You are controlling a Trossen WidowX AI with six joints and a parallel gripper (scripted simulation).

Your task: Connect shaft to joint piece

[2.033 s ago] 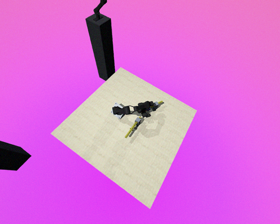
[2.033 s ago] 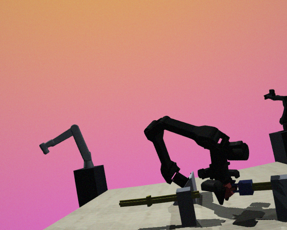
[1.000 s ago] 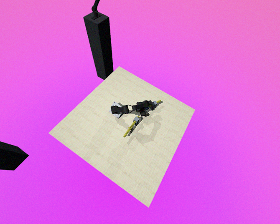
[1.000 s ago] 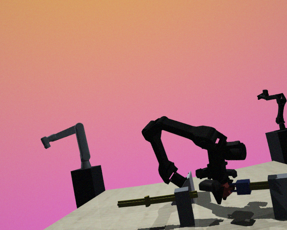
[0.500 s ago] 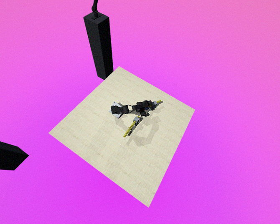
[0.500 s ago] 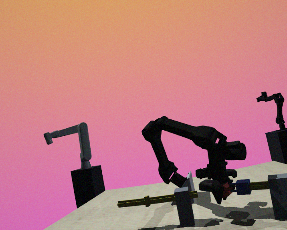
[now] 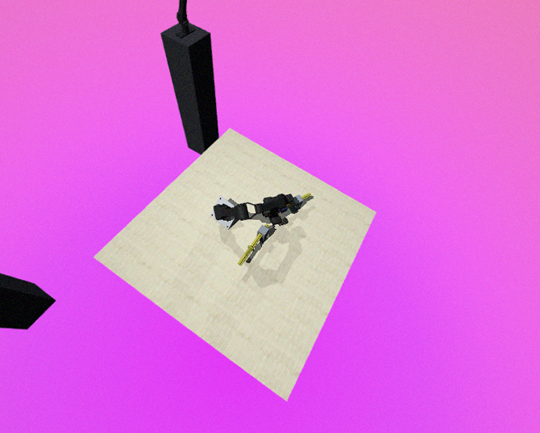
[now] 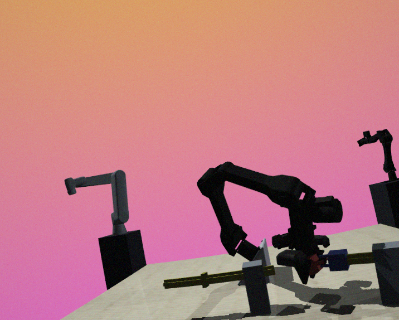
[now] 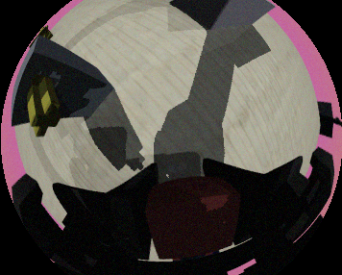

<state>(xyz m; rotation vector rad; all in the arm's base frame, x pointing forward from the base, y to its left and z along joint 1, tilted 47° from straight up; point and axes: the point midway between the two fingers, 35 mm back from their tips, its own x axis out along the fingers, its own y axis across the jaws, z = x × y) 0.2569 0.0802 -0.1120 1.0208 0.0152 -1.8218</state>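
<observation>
One black jointed arm (image 7: 241, 210) (image 8: 246, 175), rising from the bench (image 7: 195, 260) (image 8: 166, 278) (image 9: 269, 106), elbow bent high, forearm sloping down to the wrist (image 8: 301, 216). One claw (image 7: 285, 214) (image 8: 309, 266) (image 9: 181, 165), black, pointing downward, low over the bench, its two fingers closed on the red joint piece (image 8: 315, 265) (image 9: 192, 216).
</observation>
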